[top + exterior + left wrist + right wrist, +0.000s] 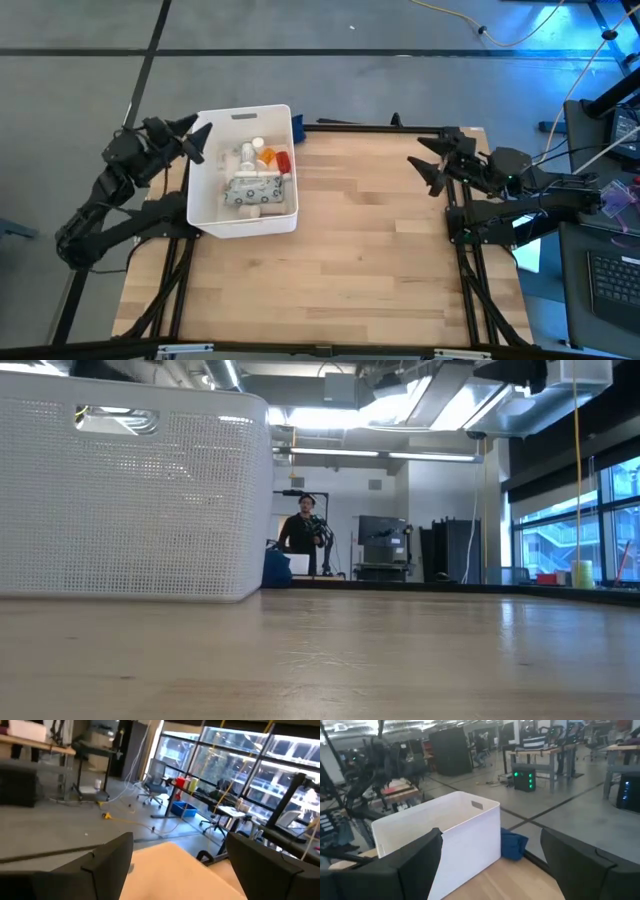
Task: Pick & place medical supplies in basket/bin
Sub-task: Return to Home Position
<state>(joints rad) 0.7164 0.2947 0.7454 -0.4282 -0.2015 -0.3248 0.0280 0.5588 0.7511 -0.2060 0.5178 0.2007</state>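
The white bin (210, 205) stands on the far left part of the table. Inside it lie white bottles (250, 152), an orange pill bottle (267, 157), a red bottle (283, 162), a dotted white packet (250, 187) and a beige roll (250, 210). A blue cloth (299, 125) lies on the table against the bin's far right corner, and shows beside the bin (450, 827) in the right wrist view (512, 845). My left gripper (194, 138) hangs open just left of the bin's far end. My right gripper (426, 163) is open at the table's far right, facing the bin.
Bare wooden table top (350, 250) stretches between the bin and the right arm and toward the near edge. In the low view the bin's perforated wall (130, 500) fills the left side. A person (300, 532) stands far off in the room.
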